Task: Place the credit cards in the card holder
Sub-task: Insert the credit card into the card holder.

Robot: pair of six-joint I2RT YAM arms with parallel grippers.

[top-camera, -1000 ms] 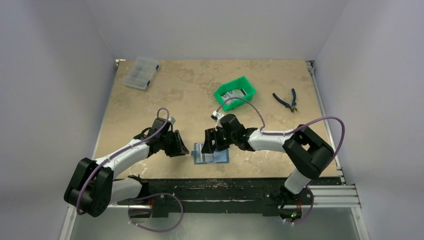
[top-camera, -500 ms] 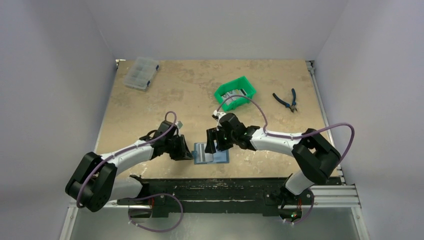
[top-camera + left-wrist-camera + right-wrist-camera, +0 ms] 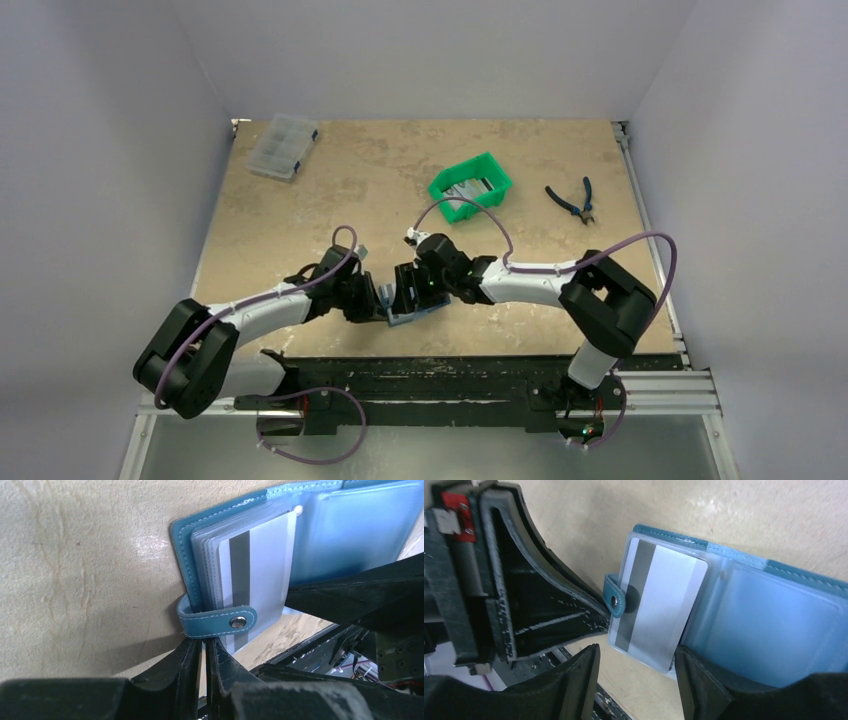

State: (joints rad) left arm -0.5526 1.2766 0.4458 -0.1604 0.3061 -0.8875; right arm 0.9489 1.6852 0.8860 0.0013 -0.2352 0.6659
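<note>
The teal card holder [image 3: 350, 530] lies open near the table's front edge, mostly hidden under the grippers in the top view [image 3: 418, 316]. A silver credit card [image 3: 265, 565] with a dark stripe lies on its left clear pocket pages, sticking out past the lower edge. It also shows in the right wrist view [image 3: 659, 605]. My left gripper [image 3: 205, 642] is shut, its tips touching the snap strap [image 3: 215, 622] at the holder's left edge. My right gripper [image 3: 636, 680] is open above the card's lower edge. More cards [image 3: 468, 188] lie in the green bin [image 3: 445, 190].
Blue-handled pliers [image 3: 572, 200] lie right of the bin. A clear compartment box [image 3: 283, 146] stands at the far left corner. The black front rail [image 3: 450, 375] runs just below the holder. The two grippers [image 3: 378, 300] [image 3: 405, 292] are almost touching.
My left gripper has moved right up to the holder's left edge. My right gripper has moved left over the holder, which is now mostly covered.
</note>
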